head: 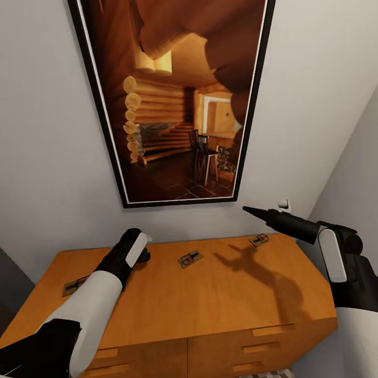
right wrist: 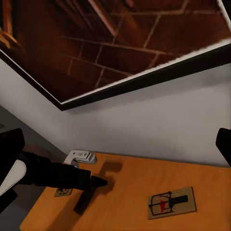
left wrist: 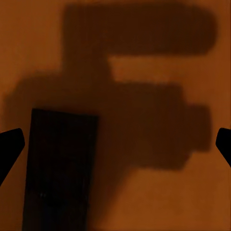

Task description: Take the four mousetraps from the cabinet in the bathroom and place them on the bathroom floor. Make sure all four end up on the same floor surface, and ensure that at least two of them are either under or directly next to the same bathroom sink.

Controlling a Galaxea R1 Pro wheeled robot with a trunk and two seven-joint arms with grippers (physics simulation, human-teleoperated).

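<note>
The robot stands in front of the cabinet (head: 210,294), a wide orange-brown wooden one with a flat top and drawers with bar handles. Above it, on the pale wall (head: 47,157), hangs a big picture in a black frame (head: 181,94) that shows a log cabin room.

Three mousetraps lie flat on the cabinet top. One mousetrap (head: 190,258) is in the middle, toward the far side. Another mousetrap (head: 259,240) is at the far right, close to the wall. A third mousetrap (head: 74,286) is at the left edge, partly behind the left arm.

The left gripper (head: 140,245) points down over the far left part of the top, left of the middle trap. In the left wrist view its two dark fingertips (left wrist: 10,144) sit wide apart at the edges, so the jaws are spread. Under them is a long black object (left wrist: 60,168) lying partly in the gripper's shadow.

The right gripper (head: 253,211) is up in the air over the far right part of the cabinet, pointing left. In the right wrist view its fingertips are also far apart, so its jaws are spread and hold nothing. That view shows the middle trap (right wrist: 172,202) with its red mark.
</note>
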